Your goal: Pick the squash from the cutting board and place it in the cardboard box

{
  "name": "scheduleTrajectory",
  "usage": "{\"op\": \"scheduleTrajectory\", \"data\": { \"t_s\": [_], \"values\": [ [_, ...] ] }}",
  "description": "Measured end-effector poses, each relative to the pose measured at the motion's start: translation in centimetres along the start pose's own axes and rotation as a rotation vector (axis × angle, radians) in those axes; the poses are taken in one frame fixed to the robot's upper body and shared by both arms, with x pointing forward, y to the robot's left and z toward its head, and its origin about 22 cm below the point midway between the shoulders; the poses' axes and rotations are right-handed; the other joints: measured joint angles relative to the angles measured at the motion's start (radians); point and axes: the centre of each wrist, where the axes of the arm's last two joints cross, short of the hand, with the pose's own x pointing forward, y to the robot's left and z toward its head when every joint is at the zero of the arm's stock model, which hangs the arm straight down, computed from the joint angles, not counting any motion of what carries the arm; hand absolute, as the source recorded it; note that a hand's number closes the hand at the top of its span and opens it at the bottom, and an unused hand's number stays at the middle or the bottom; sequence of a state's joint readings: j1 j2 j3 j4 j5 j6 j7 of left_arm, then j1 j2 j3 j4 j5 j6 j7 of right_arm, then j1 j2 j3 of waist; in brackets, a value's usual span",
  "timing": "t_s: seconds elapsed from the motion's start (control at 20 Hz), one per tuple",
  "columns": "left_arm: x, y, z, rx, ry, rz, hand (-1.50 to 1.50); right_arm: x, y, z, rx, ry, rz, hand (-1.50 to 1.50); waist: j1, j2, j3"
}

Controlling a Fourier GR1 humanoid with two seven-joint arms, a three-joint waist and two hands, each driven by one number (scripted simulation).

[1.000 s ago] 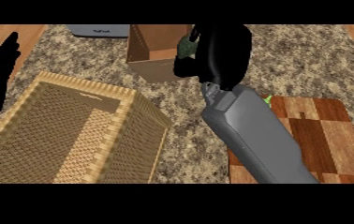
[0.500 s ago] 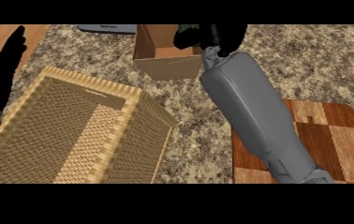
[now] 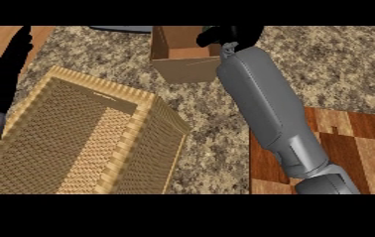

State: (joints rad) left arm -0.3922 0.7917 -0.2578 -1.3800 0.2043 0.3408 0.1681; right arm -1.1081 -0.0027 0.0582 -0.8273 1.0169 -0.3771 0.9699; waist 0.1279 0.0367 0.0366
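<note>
Nearest, at lower right, the wooden cutting board lies on the speckled granite tabletop, its top bare where it shows; the right grey forearm crosses over its left part. At lower left stands a big woven wicker basket, tilted in the view, open side up, its near corner just beside the forearm. The forearm runs up and away to the right hand, which sits at the top edge of the view, over the right rim of the open cardboard box. Hand is black and partly cut off by the frame; cannot tell if its fingers are curled or straight, but it has the squash. Squash shows only as a green sliver at the top edge, in the right hand: not on the board, not in the visible part of the box. Left hand at the far left edge, dark, fingers straight and up, resting. A grey object peeks in at the top edge behind the box.
</note>
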Motion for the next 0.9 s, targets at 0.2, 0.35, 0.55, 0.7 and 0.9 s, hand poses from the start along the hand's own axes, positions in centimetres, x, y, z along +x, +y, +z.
{"op": "scheduleTrajectory", "data": {
  "t_s": [0.2, 0.35, 0.55, 0.7, 0.9],
  "values": [
    [0.3, -0.3, -0.1, -0.003, -0.002, 0.0, 0.0, -0.7, 0.9, -1.0, 0.027, 0.055, -0.042, -1.5, 0.009, 0.002, 0.001],
    [0.4, -0.4, -0.3, -0.006, -0.001, -0.003, 0.0, -0.7, 1.2, -1.3, 0.018, 0.049, -0.083, -1.5, 0.012, 0.003, 0.001],
    [0.3, -0.4, -0.3, -0.007, 0.002, -0.005, 0.0, -0.4, 1.2, -1.7, -0.039, -0.004, -0.143, -1.5, 0.01, 0.002, 0.001],
    [0.2, -0.3, -0.2, -0.006, 0.003, -0.005, 0.0, -0.1, 1.1, -1.8, -0.1, -0.044, -0.202, -1.5, 0.007, -0.001, 0.0],
    [-0.5, -0.1, 0.0, 0.0, 0.019, -0.005, 0.0, -0.1, 0.8, -2.1, -0.185, -0.067, -0.31, -1.5, -0.009, -0.009, 0.001]
  ]
}}
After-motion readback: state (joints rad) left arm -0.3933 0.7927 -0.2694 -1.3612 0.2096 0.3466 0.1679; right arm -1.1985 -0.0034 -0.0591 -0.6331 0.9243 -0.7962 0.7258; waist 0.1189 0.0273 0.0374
